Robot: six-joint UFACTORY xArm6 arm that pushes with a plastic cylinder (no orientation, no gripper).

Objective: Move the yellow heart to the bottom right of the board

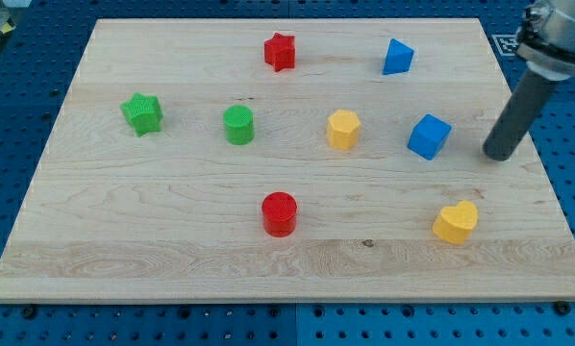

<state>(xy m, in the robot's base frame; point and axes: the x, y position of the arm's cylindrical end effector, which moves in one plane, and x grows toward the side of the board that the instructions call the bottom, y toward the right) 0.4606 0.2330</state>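
A yellow heart (456, 222) sits near the bottom-right corner of a pale wooden board (172, 259), already in that quarter though short of the corner itself, with bare wood between it and both edges. Above the heart and to its right, well apart from it, the arm's dark rod stands with my tip (500, 156) on the board; the rod carries no fingers at all, so there is nothing to open or close, only a blunt end that pushes. To finish cleanly, the tip would likely need to come round to the heart's upper-left side and press through its middle, since an off-centre shove on a lobed shape looks apt to spin it aside. Just above the heart stands a blue cube (429, 135), close enough to the approach that a wide swing could knock it. Farther up from the heart is a blue wedge-like block (397, 57); up and to its left, a yellow hexagonal block (343, 129); left of the heart, a red cylinder (279, 213); beyond that, a green cylinder (238, 125), a green star (142, 112) and a red star (280, 51). The board rests on a blue perforated bench (557, 86).
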